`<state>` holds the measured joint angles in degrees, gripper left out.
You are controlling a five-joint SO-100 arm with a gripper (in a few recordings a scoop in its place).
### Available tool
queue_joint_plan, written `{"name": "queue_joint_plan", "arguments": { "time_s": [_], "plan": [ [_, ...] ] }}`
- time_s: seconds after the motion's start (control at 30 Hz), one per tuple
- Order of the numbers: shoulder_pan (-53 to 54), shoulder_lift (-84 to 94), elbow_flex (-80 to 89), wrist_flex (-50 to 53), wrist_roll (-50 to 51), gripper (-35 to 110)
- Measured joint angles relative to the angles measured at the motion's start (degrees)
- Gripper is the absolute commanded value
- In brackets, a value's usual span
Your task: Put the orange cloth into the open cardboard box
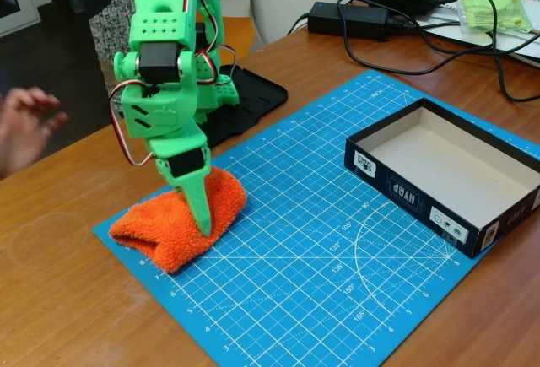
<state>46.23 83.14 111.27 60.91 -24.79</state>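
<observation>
Fixed view: wooden bench point(59, 299) carries a blue cutting mat point(321, 240), with black power adapters point(348, 19) and cables at the far edge. Open cardboard box point(447, 173) sits on the mat's right side, its right corner cut off by the frame. Orange cloth point(169, 223) lies at the mat's left corner. Green arm points down; pincer point(201, 207) presses into the cloth, jaw state hard to tell. A person's hand point(25, 126) shows at the left edge.

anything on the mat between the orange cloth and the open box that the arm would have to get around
Nothing visible. The orange cloth lies at the left end of the blue cutting mat with the green pincer down on it, and the open cardboard box sits at the right end. The mat between them is bare.
</observation>
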Motion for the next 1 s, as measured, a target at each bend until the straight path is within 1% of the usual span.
{"name": "queue_joint_plan", "arguments": {
  "time_s": [0.07,0.17,0.23,0.33,0.47,0.53,0.57,0.63,0.67,0.73,0.9,1.0],
  "plan": [
    [-0.62,-0.53,-2.02,-0.44,0.88,0],
    [-0.26,0.70,-1.32,-0.97,4.22,0],
    [-0.09,3.34,0.70,-1.05,4.31,0],
    [0.79,9.93,2.20,-0.26,3.69,0],
    [1.93,20.04,2.90,3.96,3.78,0],
    [0.97,24.96,2.99,5.98,4.04,0],
    [0.35,30.23,3.08,8.09,4.92,0],
    [-0.35,33.93,3.87,9.32,5.63,0],
    [-1.32,35.77,4.83,9.49,6.24,0],
    [-4.48,41.57,7.73,13.80,9.14,0],
    [-15.47,59.94,16.88,15.47,16.52,0],
    [-18.90,61.52,16.61,15.91,19.86,0]
  ]
}}
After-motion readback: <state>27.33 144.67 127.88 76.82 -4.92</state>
